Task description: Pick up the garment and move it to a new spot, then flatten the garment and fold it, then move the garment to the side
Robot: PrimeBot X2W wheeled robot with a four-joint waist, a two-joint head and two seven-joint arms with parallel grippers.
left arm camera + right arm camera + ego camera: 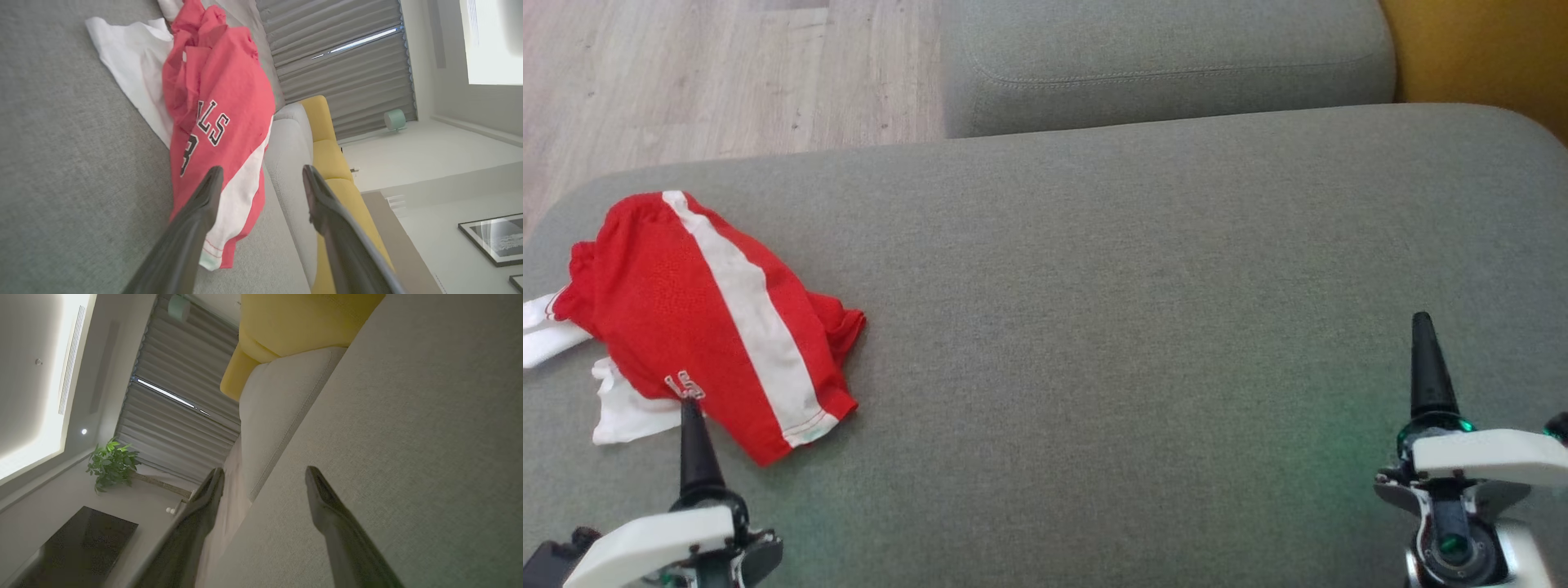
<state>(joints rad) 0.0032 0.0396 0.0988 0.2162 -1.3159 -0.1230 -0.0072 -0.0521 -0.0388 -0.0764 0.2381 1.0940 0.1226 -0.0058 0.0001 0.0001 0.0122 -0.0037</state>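
Garment count: one garment (686, 310), red, crumpled in a heap.
Stripe count: one broad white stripe (747, 318) across the red.
White cloth: two white flaps (625, 412) stick out from under the red, on the side away from the right gripper.
Print: the letters "LS" and a figure "3" (204, 130) show in the left wrist view.
Grippers: two, each with two long dark fingers.
Left gripper (262, 169): released, fingers spread wide, nothing between them.
Right gripper (265, 470): released, fingers spread wide, only grey fabric beyond them.
Cushions: two grey, one large seat cushion (1135, 286) under both grippers and a smaller grey block (1168, 65) beyond it; several yellow cushions (327, 134) further off.
Garment place: straight ahead of the left gripper, on the seat cushion; one fingertip (690, 408) meets its near edge at the print, and whether it touches cannot be told. It is well apart from the right gripper, across the cushion.
Long axis: diagonal, following the stripe.
Near end: the stitched hem (805, 425), just to the right of the left gripper's fingertip.
Far end: ahead of the left gripper and slightly to its left.
Lie: bunched, not flat, with folds gathered on its left side.
Room: wooden floor (686, 73), grey curtain (343, 61), one potted plant (112, 463), one dark screen on the wall.
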